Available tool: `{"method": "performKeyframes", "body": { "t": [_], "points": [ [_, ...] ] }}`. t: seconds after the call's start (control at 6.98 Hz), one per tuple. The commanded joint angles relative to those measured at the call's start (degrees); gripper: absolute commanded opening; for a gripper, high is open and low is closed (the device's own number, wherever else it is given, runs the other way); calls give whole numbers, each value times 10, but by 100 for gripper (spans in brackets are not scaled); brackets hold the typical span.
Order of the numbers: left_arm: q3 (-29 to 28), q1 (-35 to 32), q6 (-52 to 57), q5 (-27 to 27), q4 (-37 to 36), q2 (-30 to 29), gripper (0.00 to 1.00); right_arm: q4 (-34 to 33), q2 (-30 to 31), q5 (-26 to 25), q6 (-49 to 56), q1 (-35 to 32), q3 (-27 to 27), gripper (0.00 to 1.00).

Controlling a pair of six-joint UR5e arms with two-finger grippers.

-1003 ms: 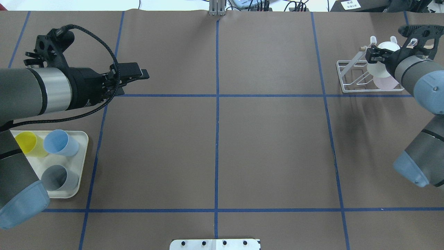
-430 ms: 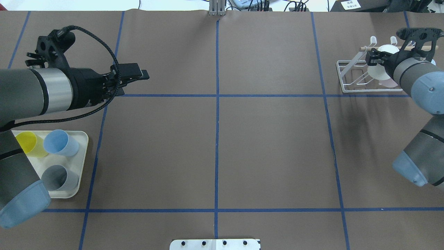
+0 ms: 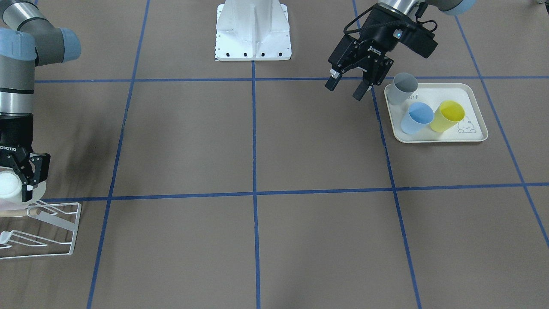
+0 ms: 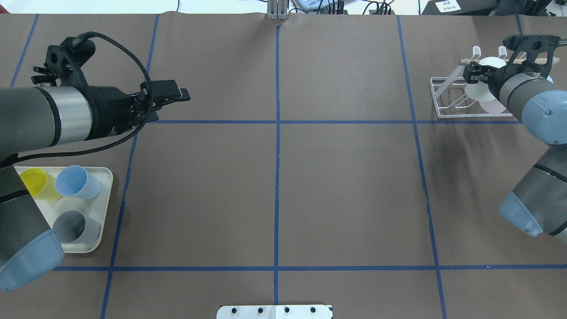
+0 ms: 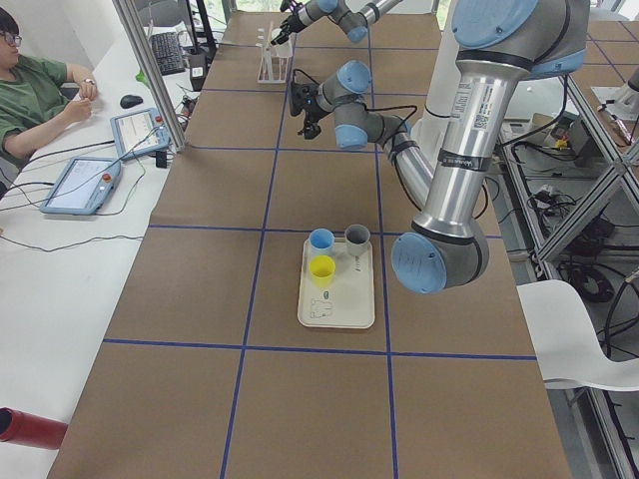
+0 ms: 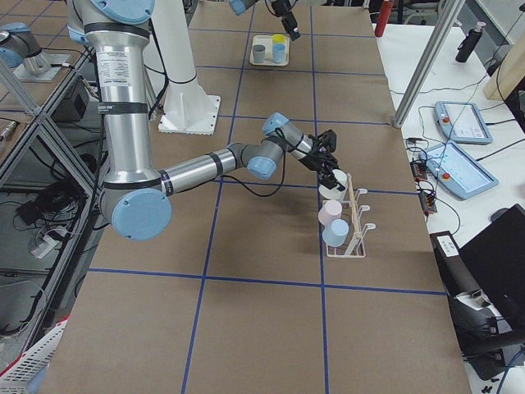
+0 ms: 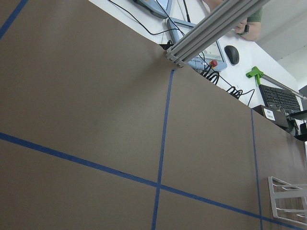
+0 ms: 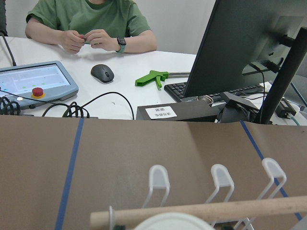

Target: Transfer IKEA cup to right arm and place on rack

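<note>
Brown paper-covered table point(image 4: 345, 190), crossed by blue tape lines. At its far right corner, small white plastic cup point(image 4: 477, 91), lying on its side in the air, clamped by the black two-finger right gripper point(image 4: 473, 73) with jaws closed on it.

Sits now slightly more toward the table's middle than one second ago, and lower against the small white wire rack with upward-slanting prongs point(image 4: 436, 99). Hides also less of the light wooden dowel point(image 4: 465, 61), which shows now as a long line across the rack top. In the right wrist view, appears as a white rim just under this dowel, with three rounded prong tips behind.

Means, most probably, that the hand-over is finished and the placing is in its last part, with the cup brought onto the rack but not yet released. Cannot tell whether a prong is already inside the cup.

Just beside it on the same rack, pale pink cup point(image 4: 495, 106); further along, light-blue cup point(image 6: 335, 234). Calls for a slow final push, so as not to knock these neighbours or tip the light rack.

Well apart, on the other side, black two-finger left gripper point(image 3: 344, 90): no change since before. Hovers above the table with jaws wide apart, holding nothing. Near it, cream tray with rabbit drawing point(image 3: 437, 138), carrying grey cup point(image 3: 403, 88), blue cup point(image 3: 417, 118) and yellow cup point(image 3: 448, 116).
</note>
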State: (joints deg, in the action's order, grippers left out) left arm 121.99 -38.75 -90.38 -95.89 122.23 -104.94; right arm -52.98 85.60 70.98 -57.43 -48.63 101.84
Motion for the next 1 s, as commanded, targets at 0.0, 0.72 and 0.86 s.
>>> {"method": "performKeyframes", "body": {
  "t": [0.0,0.72,0.86],
  "points": [
    [0,0,-1,0,0,0,100,0,-3,0,-1,0,-1,99],
    [-1,-1,0,-1,2,1,100,22,-4,20,-42,-2,11,99],
    [0,-2,0,-1,2,0,100,69,-4,41,-54,-5,11,99]
  ]
}}
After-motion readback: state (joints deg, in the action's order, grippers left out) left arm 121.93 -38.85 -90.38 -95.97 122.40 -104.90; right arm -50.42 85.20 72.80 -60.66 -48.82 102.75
